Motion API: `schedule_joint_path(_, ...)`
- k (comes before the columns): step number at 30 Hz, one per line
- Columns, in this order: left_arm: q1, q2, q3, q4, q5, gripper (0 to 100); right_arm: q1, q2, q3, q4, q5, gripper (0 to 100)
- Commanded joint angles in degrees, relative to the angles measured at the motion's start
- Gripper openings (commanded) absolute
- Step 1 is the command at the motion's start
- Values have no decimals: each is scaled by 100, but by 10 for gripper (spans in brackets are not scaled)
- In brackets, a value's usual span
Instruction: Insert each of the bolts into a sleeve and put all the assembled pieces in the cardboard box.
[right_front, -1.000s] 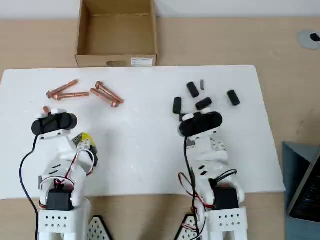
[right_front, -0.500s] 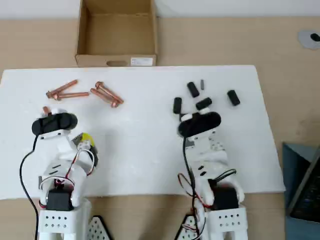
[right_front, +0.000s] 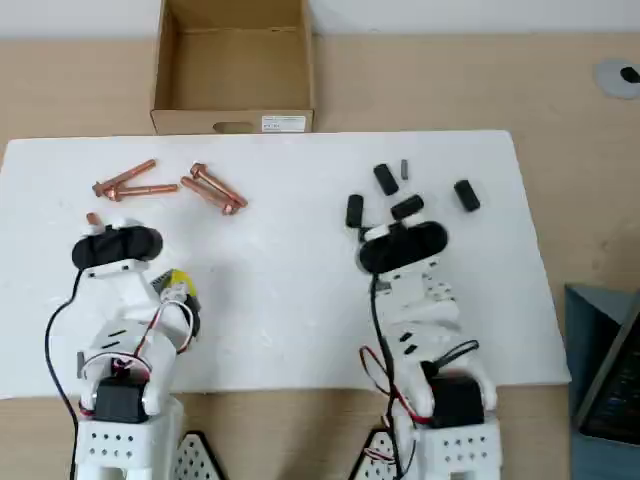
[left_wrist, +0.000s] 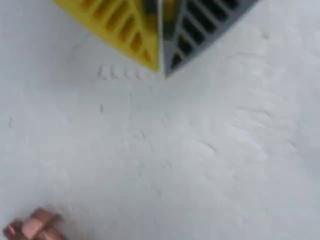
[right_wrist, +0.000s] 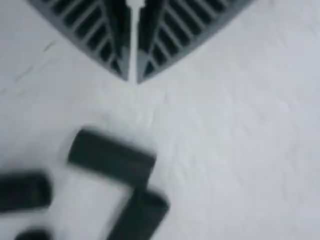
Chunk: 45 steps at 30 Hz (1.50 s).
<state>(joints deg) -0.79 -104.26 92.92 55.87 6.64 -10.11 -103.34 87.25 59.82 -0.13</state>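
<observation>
– Fingers (left_wrist: 125, 30) of the left gripper (left_wrist: 162, 69) are pressing together at the tips, yellow against grey, pinching nothing and hanging just over the white mat (right_front: 300, 290).
– And the right gripper (right_wrist: 132, 75) is matching it, with its grey fingers (right_wrist: 90, 30) sitting closed to a thin slit, nothing between them, and black sleeves (right_wrist: 112, 157) lying near the tips.
– Where are the bolts sitting?
– Copper bolts (right_front: 213, 188) are lying loose on the mat ahead of the left arm, well apart from the sleeves clustering ahead of the right arm. The cardboard box (right_front: 232, 121) is sitting beyond the mat's far edge, open side up.
– How are they going to handle?
– I'm judging the bolts stiff, light and prone to rolling, so gripping mid-shank, across the length, is looking safest. The sleeves are looking small and light, maybe slippery. Squeezing across the barrel is leaving the bore free.
– Anything hard to read?
– One bolt (left_wrist: 32, 227) is getting cut off at the left wrist view's edge. The sleeve bores are proving impossible to make out, and the arms are covering the mat beneath them.
</observation>
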Motion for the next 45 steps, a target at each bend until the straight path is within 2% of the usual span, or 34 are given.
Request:
schedule_joint_path(1, -237, -13, -782, 325, -9, 6, 22, 101, -1015, 431, -62, 9)
schedule_joint_path(5, -316, -4, -1248, 624, -44, 6, 31, 892, -1895, 1029, -79, 9)
schedule_joint_path(10, -343, 171, -1705, 967, -747, 6, 92, 2176, -3178, 1213, -88, 9)
schedule_joint_path(12, -563, 514, -1952, 1125, -958, 6, 251, 2721, -3679, 1213, -88, 9)
schedule_joint_path(16, -1108, 1552, -2857, 1152, -1301, 6, 699, 3873, -4602, 1213, -62, 9)
schedule_joint_path(21, -1442, 3380, -4202, 1257, -1459, 6, 1068, 5262, -5657, 1327, 176, 9)
schedule_joint_path(32, -1767, 7064, -6690, 2875, -1468, 6, 1508, 8048, -7723, 2585, 782, 9)
schedule_joint_path(40, -2127, 8523, -7912, 3086, -1477, 7, 1965, 9807, -8989, 2848, 1591, 9)
schedule_joint_path(45, -2145, 9033, -8387, 3235, -1785, 7, 2079, 10730, -9622, 2848, 2092, 9)
